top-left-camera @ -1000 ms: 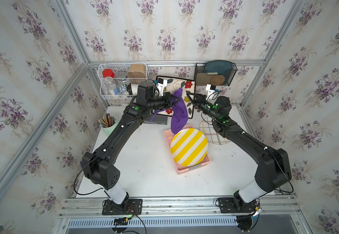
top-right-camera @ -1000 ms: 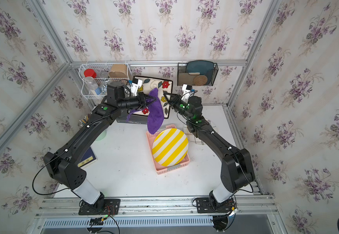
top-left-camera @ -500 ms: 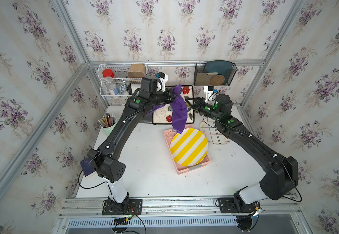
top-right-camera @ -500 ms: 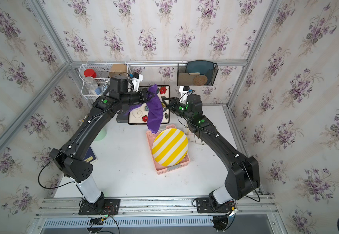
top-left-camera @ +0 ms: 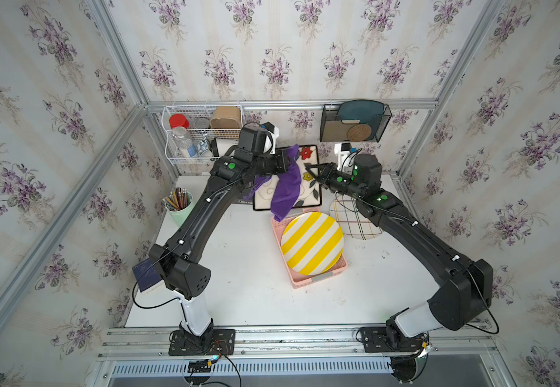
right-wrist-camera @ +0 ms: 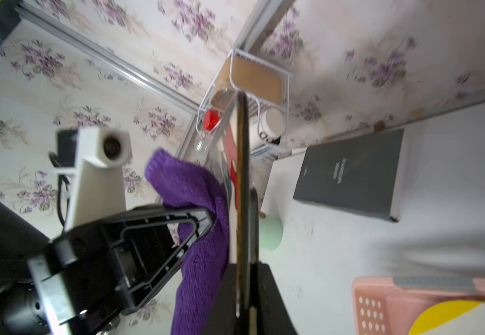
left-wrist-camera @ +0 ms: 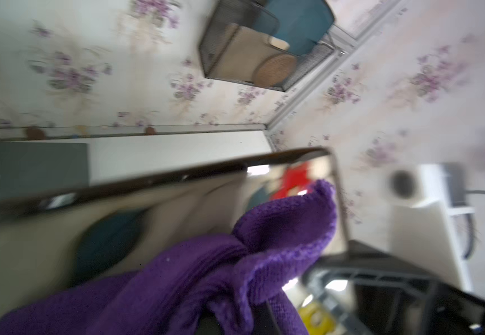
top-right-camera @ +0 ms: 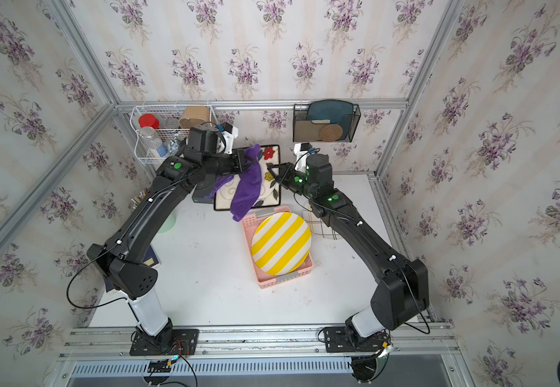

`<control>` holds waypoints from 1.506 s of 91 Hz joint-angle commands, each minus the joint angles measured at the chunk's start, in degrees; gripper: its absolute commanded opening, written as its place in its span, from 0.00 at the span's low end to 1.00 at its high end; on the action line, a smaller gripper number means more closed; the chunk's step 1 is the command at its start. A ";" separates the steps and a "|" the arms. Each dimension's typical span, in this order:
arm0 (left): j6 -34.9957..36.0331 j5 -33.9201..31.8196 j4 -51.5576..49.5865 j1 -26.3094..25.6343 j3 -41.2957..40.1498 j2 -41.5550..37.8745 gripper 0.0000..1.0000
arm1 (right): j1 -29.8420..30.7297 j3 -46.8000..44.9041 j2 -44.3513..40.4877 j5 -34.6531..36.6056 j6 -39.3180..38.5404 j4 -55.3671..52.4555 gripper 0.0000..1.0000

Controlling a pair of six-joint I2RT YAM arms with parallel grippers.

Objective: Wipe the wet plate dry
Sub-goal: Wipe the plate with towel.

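Note:
A square plate [top-left-camera: 268, 196] [top-right-camera: 269, 187] with a black rim and flower pattern is held up on edge over the back of the table. My right gripper [top-left-camera: 312, 169] [top-right-camera: 273, 169] is shut on its rim, and in the right wrist view the rim [right-wrist-camera: 242, 174] runs between the right gripper's [right-wrist-camera: 245, 290] jaws. My left gripper [top-left-camera: 287, 162] [top-right-camera: 245, 160] is shut on a purple cloth [top-left-camera: 287, 191] [top-right-camera: 246, 191] that drapes over the plate's face. In the left wrist view the cloth [left-wrist-camera: 206, 275] lies against the plate [left-wrist-camera: 148, 208] and hides the jaws.
A yellow striped plate [top-left-camera: 312, 243] rests in a pink basket [top-left-camera: 315, 281] mid-table, with a plaid plate [top-left-camera: 355, 224] to its right. A pencil cup [top-left-camera: 181, 207] and a dark book [right-wrist-camera: 348, 174] stand at the back left. A wire rack [top-left-camera: 201, 134] and a mesh holder [top-left-camera: 354, 122] hang on the back wall.
The plate has come slightly toward the table's front with the right gripper. The left arm has lifted its elbow, and the cloth has slid a little to the left across the plate's face.

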 commanded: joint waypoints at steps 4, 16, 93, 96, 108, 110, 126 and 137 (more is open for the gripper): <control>3.50 -7.25 -8.88 1.63 -4.57 -1.16 0.00 | 2.43 0.70 -0.55 -4.57 -0.41 17.66 0.00; 0.86 4.29 -3.46 -0.77 -11.22 -1.96 0.00 | 3.64 0.99 1.66 -4.00 3.85 23.38 0.00; 4.13 18.38 -3.81 2.95 2.31 4.04 0.00 | 3.60 1.71 0.32 -8.27 2.37 21.41 0.00; 3.68 18.42 -3.65 2.11 2.20 4.16 0.00 | 2.63 2.35 0.34 -8.12 2.79 21.93 0.00; -2.05 18.27 1.14 3.81 -1.05 0.64 0.00 | -6.15 -0.31 -1.92 -8.42 10.46 28.68 0.00; -3.67 18.53 2.64 4.88 -1.69 -0.09 0.00 | -8.07 -1.20 -2.66 -8.33 11.84 29.90 0.00; -26.67 29.25 16.47 14.60 -7.41 -4.14 0.00 | -12.15 -4.46 -7.17 -8.61 9.10 27.32 0.00; -40.57 34.87 32.22 15.58 -10.87 -4.43 0.00 | -12.10 -10.63 -7.85 -8.94 16.38 38.78 0.00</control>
